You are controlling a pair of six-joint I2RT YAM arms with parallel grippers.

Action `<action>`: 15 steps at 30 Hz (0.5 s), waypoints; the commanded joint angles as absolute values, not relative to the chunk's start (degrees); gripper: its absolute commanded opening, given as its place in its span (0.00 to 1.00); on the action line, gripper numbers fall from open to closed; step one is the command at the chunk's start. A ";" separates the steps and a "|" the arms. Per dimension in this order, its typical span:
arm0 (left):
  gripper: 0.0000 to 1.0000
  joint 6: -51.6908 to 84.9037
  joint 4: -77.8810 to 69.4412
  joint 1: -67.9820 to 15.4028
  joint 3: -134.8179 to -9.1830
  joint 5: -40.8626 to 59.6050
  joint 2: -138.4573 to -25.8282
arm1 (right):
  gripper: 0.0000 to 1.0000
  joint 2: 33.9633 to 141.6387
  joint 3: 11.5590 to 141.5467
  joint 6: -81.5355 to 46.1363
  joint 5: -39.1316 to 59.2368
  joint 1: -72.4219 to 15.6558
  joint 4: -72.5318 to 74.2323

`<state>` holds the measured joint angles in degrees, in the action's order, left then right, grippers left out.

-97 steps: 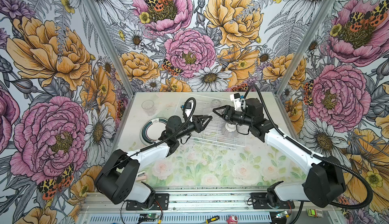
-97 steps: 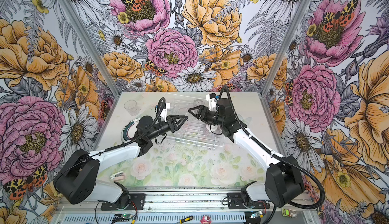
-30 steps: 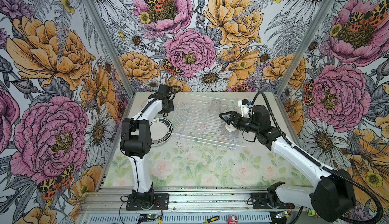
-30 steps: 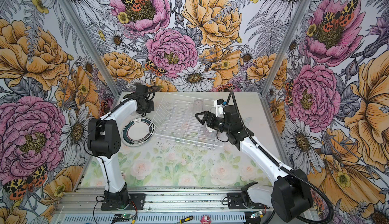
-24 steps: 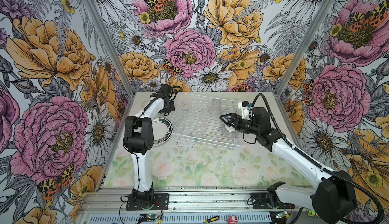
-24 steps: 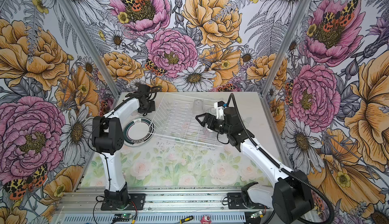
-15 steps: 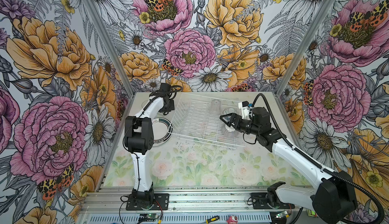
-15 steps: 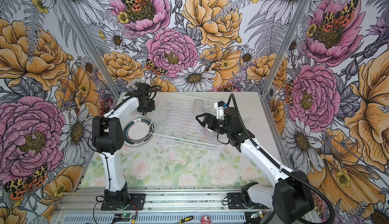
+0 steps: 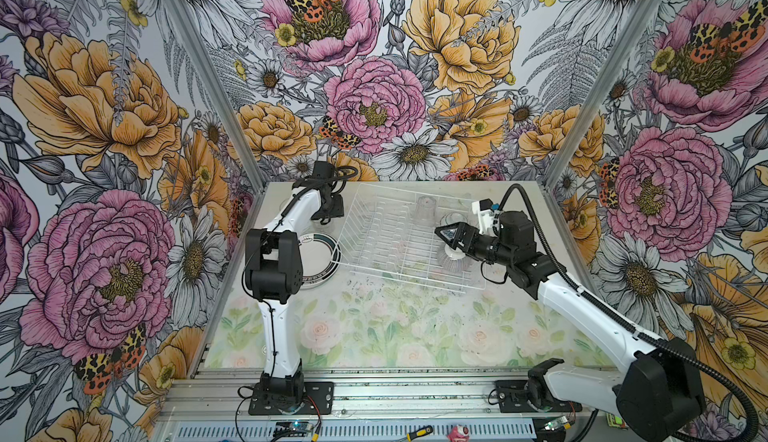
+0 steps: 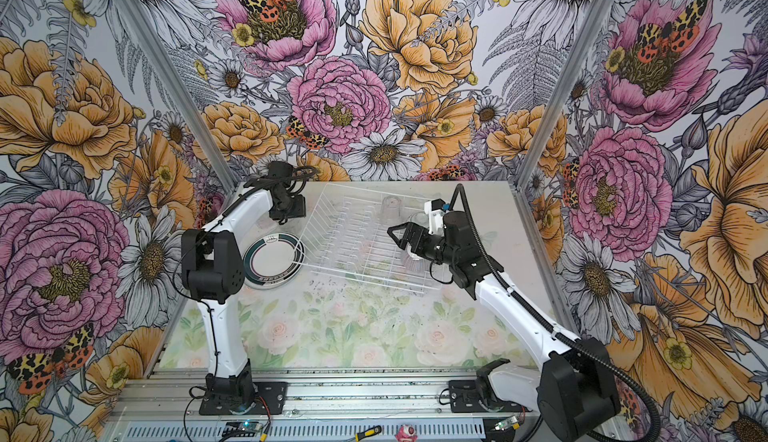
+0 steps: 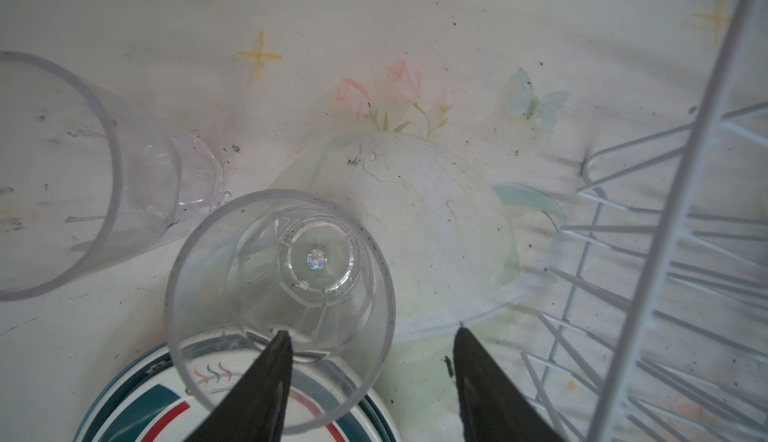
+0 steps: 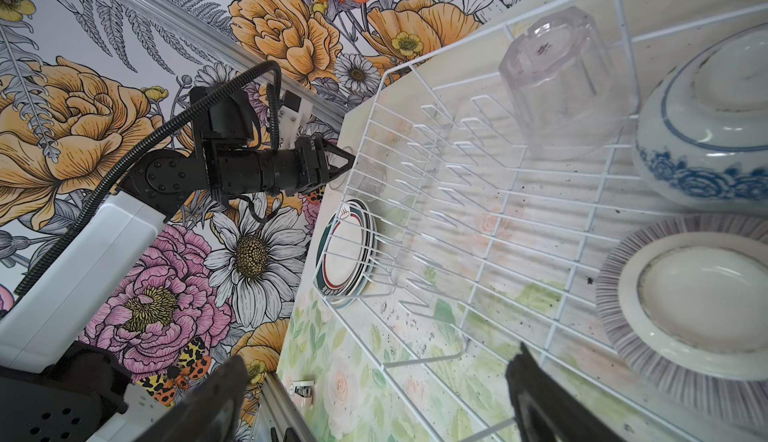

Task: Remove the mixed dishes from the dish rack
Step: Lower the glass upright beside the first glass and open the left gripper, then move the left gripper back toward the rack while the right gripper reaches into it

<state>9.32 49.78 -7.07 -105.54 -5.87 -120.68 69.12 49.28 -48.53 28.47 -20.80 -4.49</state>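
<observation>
Left gripper (image 11: 368, 336) jaws spread apart since second ago: clear glass tumbler (image 11: 249, 261) released, upright on table (image 9: 374, 336) just beside white wire dish rack (image 9: 390, 232), far-left corner. Right gripper (image 9: 444, 238) gaping, empty, over rack. Left inside: inverted clear tumbler (image 12: 561, 87), blue-patterned white bowl (image 12: 706, 128), grey-striped white bowl (image 12: 698, 294).

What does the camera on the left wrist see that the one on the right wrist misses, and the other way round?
Only the left wrist view looks down into two clear tumblers standing on the table: a near tumbler and a side tumbler.
Only the right wrist view shows three dishes not yet unloaded: an upturned tumbler, a blue-patterned bowl and a grey-striped bowl, both bowls upside down, plus the left arm.
Both show the white wire rack and the dark-rimmed plate on the table.
</observation>
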 commanded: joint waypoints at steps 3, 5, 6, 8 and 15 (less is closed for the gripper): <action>0.98 8.93 49.75 -7.45 -105.14 -8.25 -114.21 | 0.99 69.21 49.90 -47.87 27.37 -20.00 -4.14; 0.99 9.36 49.66 -7.58 -104.33 -9.43 -112.22 | 0.99 69.06 49.62 -48.05 26.70 -18.93 -4.12; 0.99 9.48 49.70 -7.77 -103.90 -9.54 -111.26 | 0.99 68.92 49.53 -48.15 26.65 -18.21 -4.09; 0.99 9.75 49.34 -8.70 -102.18 -10.16 -108.76 | 0.99 68.19 49.32 -47.59 26.45 -16.75 -4.10; 0.99 12.43 42.83 -12.21 -91.18 -9.63 -96.89 | 0.99 67.48 48.02 -48.07 25.18 -14.08 -4.13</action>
